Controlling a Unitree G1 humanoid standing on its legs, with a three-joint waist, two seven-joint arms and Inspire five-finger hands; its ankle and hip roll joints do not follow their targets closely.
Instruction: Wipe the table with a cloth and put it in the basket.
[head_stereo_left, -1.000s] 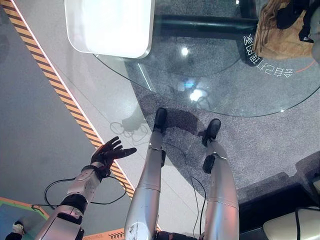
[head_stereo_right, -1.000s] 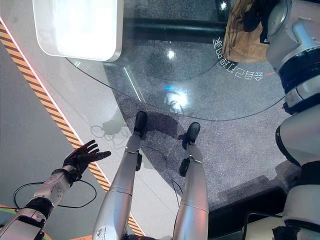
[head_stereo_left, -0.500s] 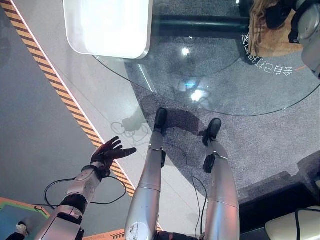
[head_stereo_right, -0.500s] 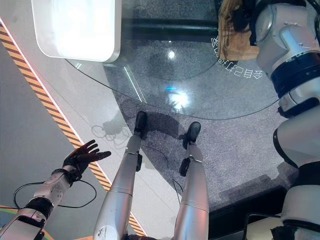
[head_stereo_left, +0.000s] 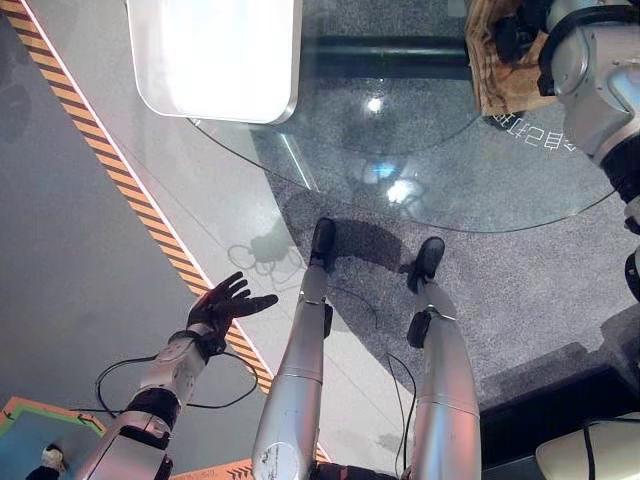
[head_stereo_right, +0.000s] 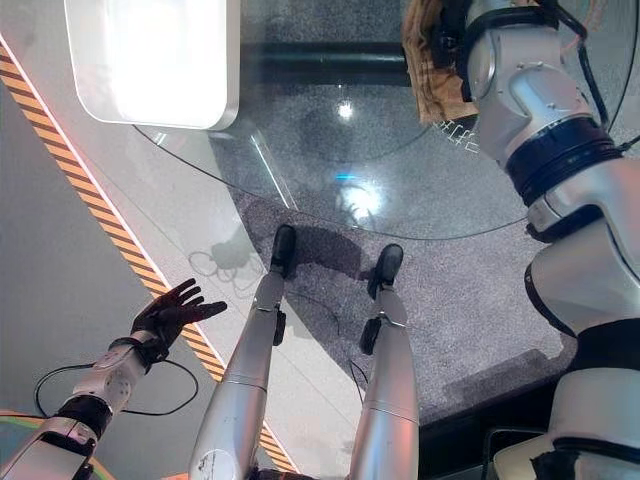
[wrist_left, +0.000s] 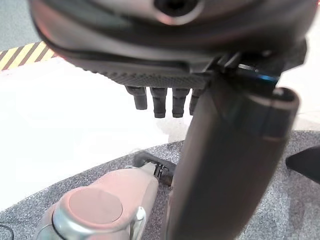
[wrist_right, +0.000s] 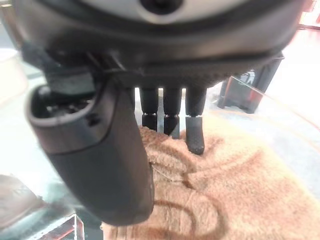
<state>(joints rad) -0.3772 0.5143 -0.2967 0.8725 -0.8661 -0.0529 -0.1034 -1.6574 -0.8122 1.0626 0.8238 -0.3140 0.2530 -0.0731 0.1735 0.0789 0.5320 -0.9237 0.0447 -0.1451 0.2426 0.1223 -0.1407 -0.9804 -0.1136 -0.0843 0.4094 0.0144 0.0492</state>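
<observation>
A brown fluffy cloth (head_stereo_left: 488, 72) lies flat on the round glass table (head_stereo_left: 450, 185) at its far right side. My right hand (head_stereo_right: 452, 32) rests on top of it. In the right wrist view its fingers (wrist_right: 172, 112) are straight and press down on the cloth (wrist_right: 240, 190), with the thumb (wrist_right: 100, 150) beside them. My left hand (head_stereo_left: 226, 303) hangs open low at the left, over the floor and away from the table, its fingers (wrist_left: 161, 102) straight and holding nothing.
A white container with rounded corners (head_stereo_left: 215, 55) sits at the table's far left edge. A yellow-and-black striped line (head_stereo_left: 120, 170) runs diagonally across the floor at the left. Grey carpet (head_stereo_left: 520, 290) lies under the table.
My right arm has swept to the left over the glass, sliding the cloth leftward with it. The left hand has stayed where it was.
</observation>
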